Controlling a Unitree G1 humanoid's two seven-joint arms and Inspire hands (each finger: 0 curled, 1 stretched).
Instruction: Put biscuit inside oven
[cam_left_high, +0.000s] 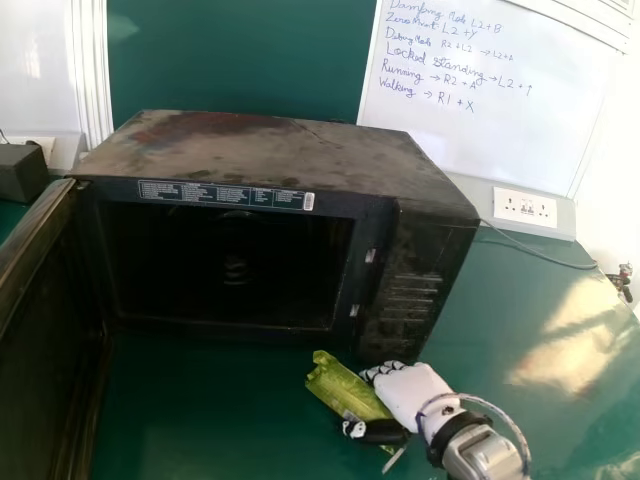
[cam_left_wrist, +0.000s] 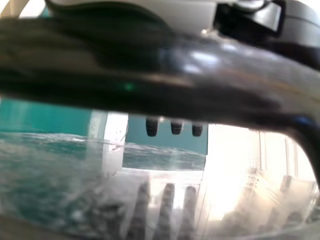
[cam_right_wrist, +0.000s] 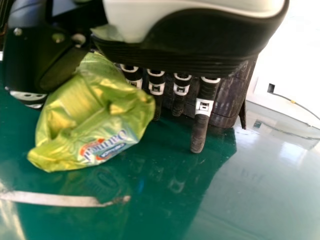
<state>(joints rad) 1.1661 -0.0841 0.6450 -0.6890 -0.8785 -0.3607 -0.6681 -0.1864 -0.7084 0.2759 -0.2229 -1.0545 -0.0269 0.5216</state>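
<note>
In the head view my right hand (cam_left_high: 410, 392) is low on the table, just in front of the oven's right part. The green biscuit packet (cam_left_high: 345, 388) lies between its thumb and fingers. Seen from the right wrist, the packet (cam_right_wrist: 95, 115) is crumpled beside the thumb of my right hand (cam_right_wrist: 202, 107), whose fingers extend downward, fairly straight. The black oven (cam_left_high: 270, 150) stands with its door (cam_left_high: 45, 300) swung wide at the left. Straight fingers of my left hand (cam_left_wrist: 176, 127) point down in the left wrist view, partly behind a blurred dark band.
The green table (cam_left_high: 210, 420) extends before and right of the oven. A pale strip (cam_right_wrist: 55, 198) lies near the packet. Behind are a whiteboard (cam_left_high: 500, 110) and a wall socket panel (cam_left_high: 525, 208), with a cable along the table's back right. A dark box (cam_left_high: 22, 172) stands at far left.
</note>
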